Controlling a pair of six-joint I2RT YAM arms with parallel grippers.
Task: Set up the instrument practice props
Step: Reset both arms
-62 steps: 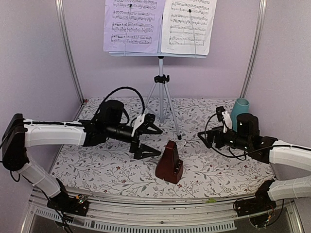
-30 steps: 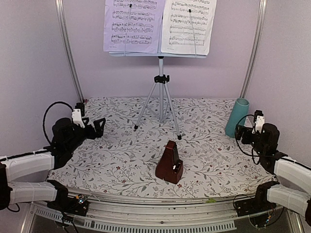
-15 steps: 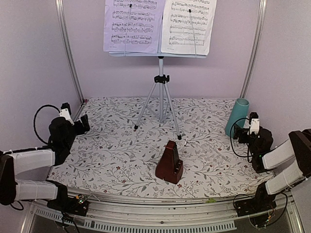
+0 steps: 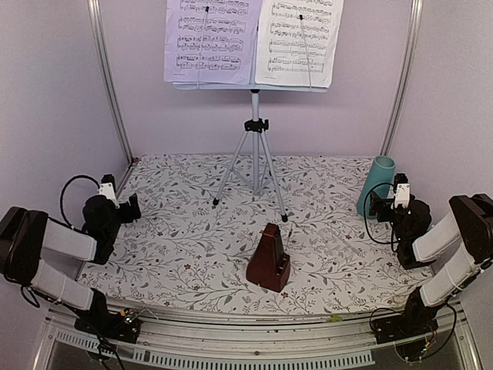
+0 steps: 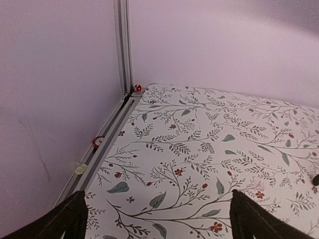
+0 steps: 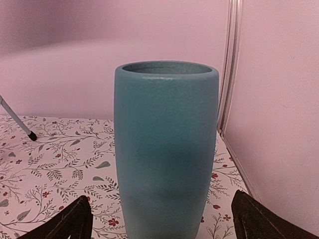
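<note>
The metronome (image 4: pixel 269 262) stands on the table (image 4: pixel 185 239) before the music stand (image 4: pixel 255 116), the cup (image 4: pixel 376 185) to its right.

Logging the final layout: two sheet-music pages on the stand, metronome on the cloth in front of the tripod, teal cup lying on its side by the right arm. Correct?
Not quite: the teal cup stands upright, mouth up, as the right wrist view shows. The sheet-music pages on the stand and the metronome in front of it are as stated.

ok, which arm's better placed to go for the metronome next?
Left, probably: the open left gripper has only tablecloth ahead, while the open right gripper has the teal cup standing right before it.
</note>
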